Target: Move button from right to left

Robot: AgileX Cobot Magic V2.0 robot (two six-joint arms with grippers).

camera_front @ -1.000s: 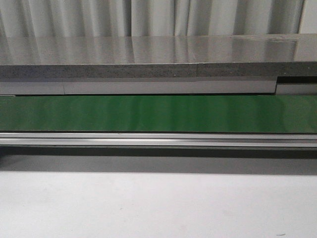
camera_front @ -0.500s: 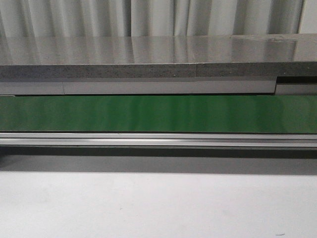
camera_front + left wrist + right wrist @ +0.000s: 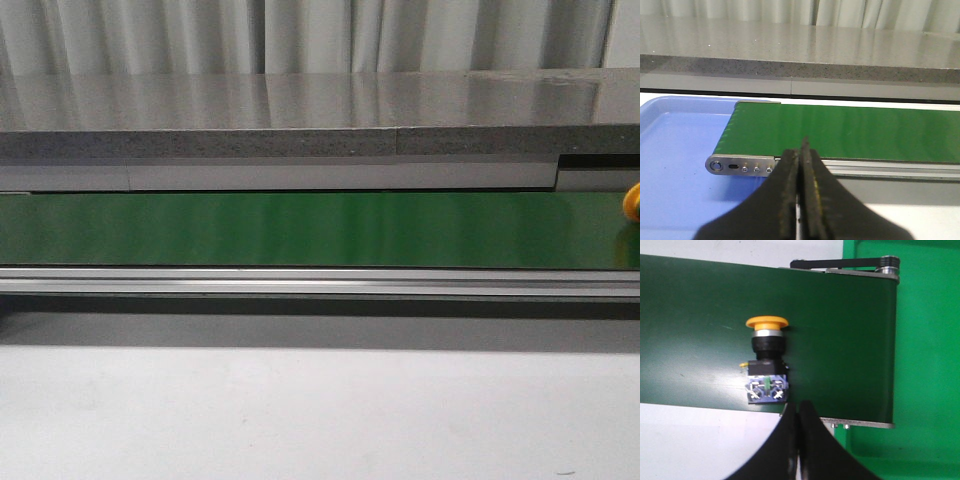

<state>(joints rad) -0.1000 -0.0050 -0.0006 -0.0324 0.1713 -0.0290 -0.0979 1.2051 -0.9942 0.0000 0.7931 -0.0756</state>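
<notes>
The button lies on its side on the green belt, near the belt's right end, its yellow cap pointing across the belt and its dark body ending in a blue terminal block with a small green mark. In the front view only a sliver of the yellow cap shows at the far right edge of the belt, which runs across the frame behind a metal rail and a pale desk.

The right gripper hangs just beside the button's terminal end, its fingers clenched together on nothing and apart from the button. A green bin sits past the belt's right end.

The left gripper hovers near the belt's left end, its fingers likewise pressed together and empty. A blue tray lies under and beside that end. A grey speckled counter runs behind the belt.
</notes>
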